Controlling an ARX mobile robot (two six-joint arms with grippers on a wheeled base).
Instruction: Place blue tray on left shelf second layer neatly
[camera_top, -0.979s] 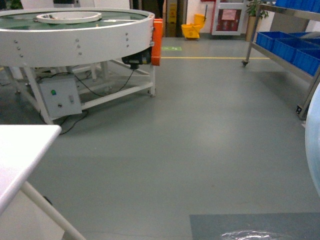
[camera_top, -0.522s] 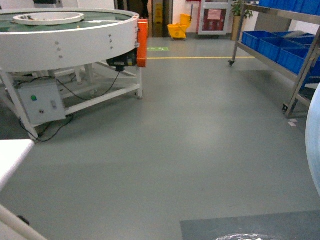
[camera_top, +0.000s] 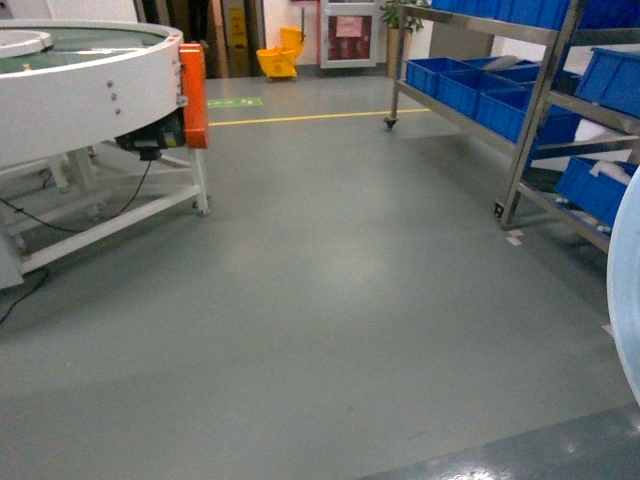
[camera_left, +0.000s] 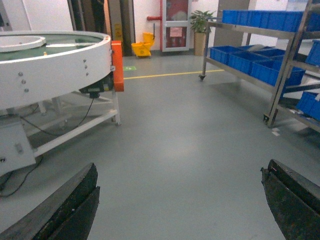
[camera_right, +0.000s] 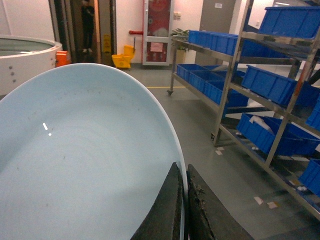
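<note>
Grey smooth floor (camera_top: 330, 300) is filling most of the head view, with a yellow line (camera_top: 320, 116) running across it in the upper middle. At upper left a white round conveyor table (camera_top: 80, 90) is standing on a white frame, an orange block (camera_top: 193, 82) fixed to its side. Along the right edge, steel shelving (camera_top: 540, 110) is carrying dark-blue bins (camera_top: 470, 90) on several tiers; which tier is the second layer of the left shelf is hard to settle from these views. A yellow mop bucket (camera_top: 280, 60) is sitting near a doorway at top centre.

Right gripper (camera_right: 184, 210): its two dark fingers are pressing together at the bottom centre of the right wrist view, pinching the raised rim of the blue tray (camera_right: 80, 165) between them. The tray is spreading from the fingers toward the left and upper part of that frame, its pale hollow face turned to the camera, tilted up on edge. In the head view only a pale blue curved sliver of it is showing at the far right edge, overlapping the shelving.

Left gripper (camera_left: 180, 200): fingers are standing wide apart at the lower corners of the left wrist view, nothing between them but floor.
</note>
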